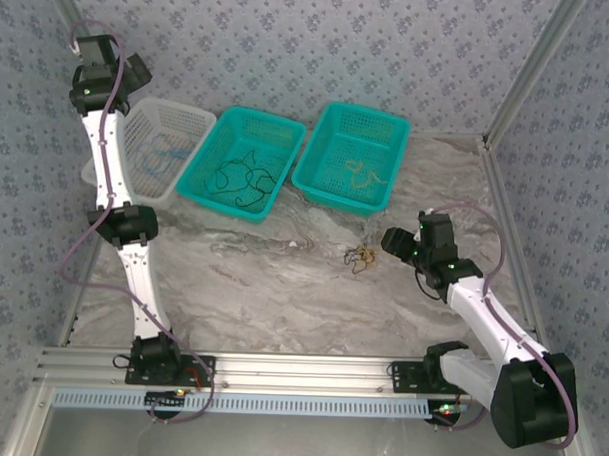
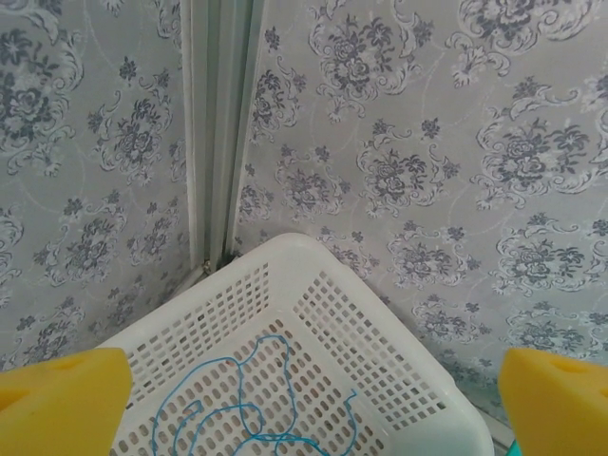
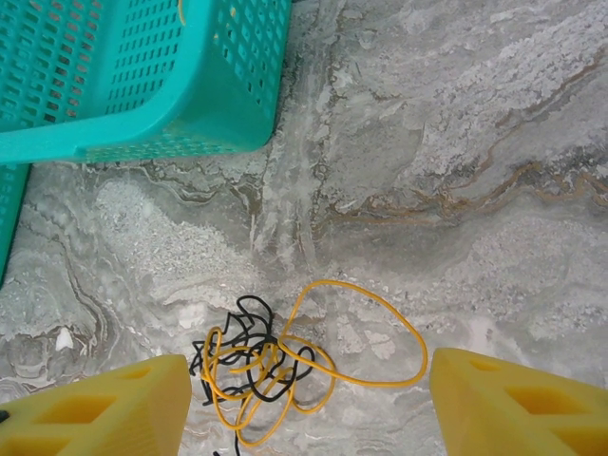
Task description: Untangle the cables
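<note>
My right fingers [image 3: 95, 408], tipped with yellow foam, are spread wide and pinch nothing. They hang low over the grey marbled counter [image 3: 456, 142], right of centre. On the counter below the gap between them lies a tangle of yellow and black cables [image 3: 256, 361]. A black strand is knotted through tight yellow coils, and one larger yellow loop sweeps out to the right. Nothing touches the tangle.

Just beyond it stands the near corner of the right teal basket [image 3: 142, 104]. From above, a loose yellow cable [image 1: 361, 173] lies curled on its floor.

To its left stands the middle teal basket [image 1: 263, 115], holding a black cable [image 1: 241, 178] in open loops.

Farthest left, in the back corner, stands a white basket [image 2: 285, 249], just beside the middle one. A thin blue cable [image 2: 242, 399] curls across its perforated floor.

My left fingers [image 2: 57, 399], also yellow, are spread as wide as the frame and hold nothing. They are raised above the white basket and face the corner of the floral-patterned wall [image 2: 427, 142].
</note>
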Robot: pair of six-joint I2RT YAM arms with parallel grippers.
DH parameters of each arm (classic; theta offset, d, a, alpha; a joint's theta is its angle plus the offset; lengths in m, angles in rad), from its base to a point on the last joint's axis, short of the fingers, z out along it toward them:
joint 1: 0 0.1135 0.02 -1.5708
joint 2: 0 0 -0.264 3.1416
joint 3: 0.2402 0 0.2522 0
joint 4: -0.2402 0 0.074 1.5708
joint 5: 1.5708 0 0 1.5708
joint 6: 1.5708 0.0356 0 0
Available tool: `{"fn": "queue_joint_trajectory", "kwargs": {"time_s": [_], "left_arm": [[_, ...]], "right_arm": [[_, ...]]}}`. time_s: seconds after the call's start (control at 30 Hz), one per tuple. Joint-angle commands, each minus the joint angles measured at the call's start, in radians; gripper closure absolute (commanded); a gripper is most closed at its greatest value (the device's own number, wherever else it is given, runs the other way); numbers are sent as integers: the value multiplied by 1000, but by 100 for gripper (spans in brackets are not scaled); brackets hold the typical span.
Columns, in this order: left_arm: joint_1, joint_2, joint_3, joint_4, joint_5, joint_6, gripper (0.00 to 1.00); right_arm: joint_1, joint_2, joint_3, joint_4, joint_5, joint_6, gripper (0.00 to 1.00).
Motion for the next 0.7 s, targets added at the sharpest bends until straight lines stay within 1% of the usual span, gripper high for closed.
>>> {"fn": "queue_joint_trajectory", "kwargs": {"time_s": [0.0, 0.1, 0.23, 0.33, 0.47, 0.57, 0.67], "left_arm": [[16, -77, 0, 3, 9, 18, 1], [24, -106, -37, 6, 22, 19, 1], [71, -192, -139, 20, 110, -32, 1], [99, -264, -208, 24, 134, -59, 1], [103, -356, -326, 64, 165, -71, 1], [101, -446, -490, 131, 199, -98, 1], [94, -574, -761, 262, 212, -123, 1]], "right_arm": [[-2, -7, -13, -14, 9, 4, 30], [-2, -7, -15, -14, 8, 0, 30], [-2, -4, -23, 7, 8, -5, 30], [-3, 13, -23, 31, -2, -11, 30], [-4, 44, -11, 55, -15, -23, 30], [-6, 59, -7, 75, -27, -32, 30], [-7, 72, -8, 93, -33, -41, 30]]}}
